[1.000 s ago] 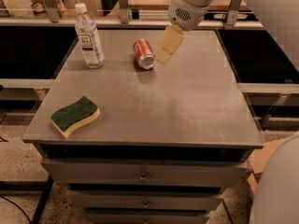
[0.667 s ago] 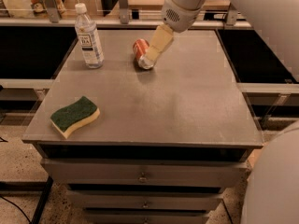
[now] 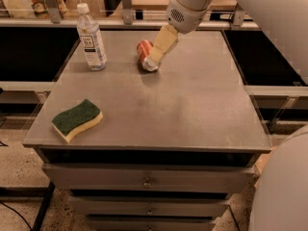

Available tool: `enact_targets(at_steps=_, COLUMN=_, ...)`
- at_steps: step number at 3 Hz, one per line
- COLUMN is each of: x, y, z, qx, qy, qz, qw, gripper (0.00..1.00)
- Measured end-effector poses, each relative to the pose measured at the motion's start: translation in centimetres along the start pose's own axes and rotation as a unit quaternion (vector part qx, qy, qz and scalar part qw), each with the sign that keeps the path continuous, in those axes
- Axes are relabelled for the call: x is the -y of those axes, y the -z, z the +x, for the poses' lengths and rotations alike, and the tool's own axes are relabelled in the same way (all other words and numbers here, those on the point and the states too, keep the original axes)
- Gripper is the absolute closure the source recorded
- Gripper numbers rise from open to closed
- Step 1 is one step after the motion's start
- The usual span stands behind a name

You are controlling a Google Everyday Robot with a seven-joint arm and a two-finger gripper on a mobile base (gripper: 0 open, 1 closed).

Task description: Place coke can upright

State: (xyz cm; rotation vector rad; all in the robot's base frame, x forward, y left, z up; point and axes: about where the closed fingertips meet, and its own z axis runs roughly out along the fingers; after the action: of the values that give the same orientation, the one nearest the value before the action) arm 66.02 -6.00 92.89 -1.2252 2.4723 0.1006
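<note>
1. The gripper (image 3: 157,57) is low over the far middle of the grey table top (image 3: 192,109), reaching down from the upper right on a white arm (image 3: 190,6). Its beige tip is over the right side of the coke can (image 3: 143,49). I cannot tell whether the gripper is spread, pressed together or pinching the can.
2. The coke can lies on its side on the table top, not upright, with its length running toward and away from the camera. I see the red body. The near end is partly covered by the gripper. I can read no brand lettering on it.
3. A clear plastic water bottle (image 3: 91,37) with a white cap stands upright at the far left of the table, well apart from the can. It carries a white label with dark print, which I cannot read.
4. A sponge (image 3: 77,120), green on top and yellow beneath, lies flat near the front left corner.
5. Below the table top I see drawer fronts (image 3: 144,179), each with a small knob in the middle.
</note>
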Motion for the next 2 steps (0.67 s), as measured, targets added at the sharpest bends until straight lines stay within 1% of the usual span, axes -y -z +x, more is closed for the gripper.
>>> enact_targets(at_steps=1, x=0.1, y=-0.5, z=-0.3, qx=0.002, qy=-0.007, qz=0.000, qw=1.0000, gripper=0.00)
enact_targets(at_steps=2, x=0.9, y=-1.4, z=-1.9, qx=0.004, qy=-0.028, qz=0.014, qw=0.9995, gripper=0.00)
